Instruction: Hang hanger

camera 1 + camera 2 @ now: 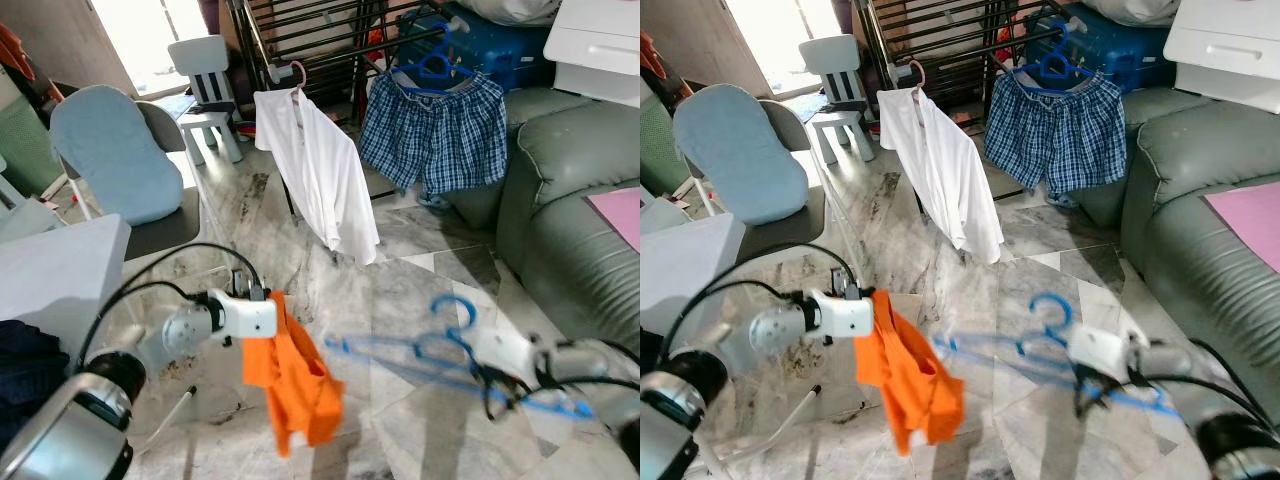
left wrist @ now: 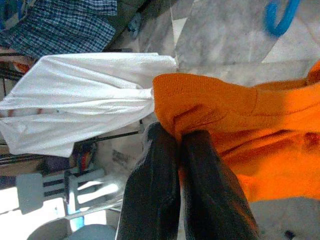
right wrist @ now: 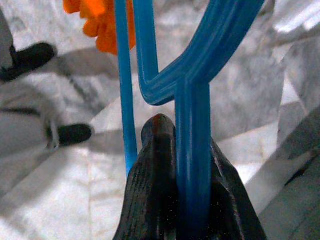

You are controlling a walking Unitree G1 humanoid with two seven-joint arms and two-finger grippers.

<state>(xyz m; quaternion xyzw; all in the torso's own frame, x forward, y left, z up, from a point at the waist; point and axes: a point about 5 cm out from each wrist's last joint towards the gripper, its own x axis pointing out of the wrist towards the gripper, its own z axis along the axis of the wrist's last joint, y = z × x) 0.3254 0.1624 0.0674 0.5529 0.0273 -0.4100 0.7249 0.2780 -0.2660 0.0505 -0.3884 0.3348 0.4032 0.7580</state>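
Blue hanger: clamped in right gripper, hook at 12 o'clock.
Orange garment: pinched by left gripper, 9 o'clock of hanger.

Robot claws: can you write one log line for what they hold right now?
left claw: shut on orange garment | right claw: shut on blue hanger | garment not yet on hanger
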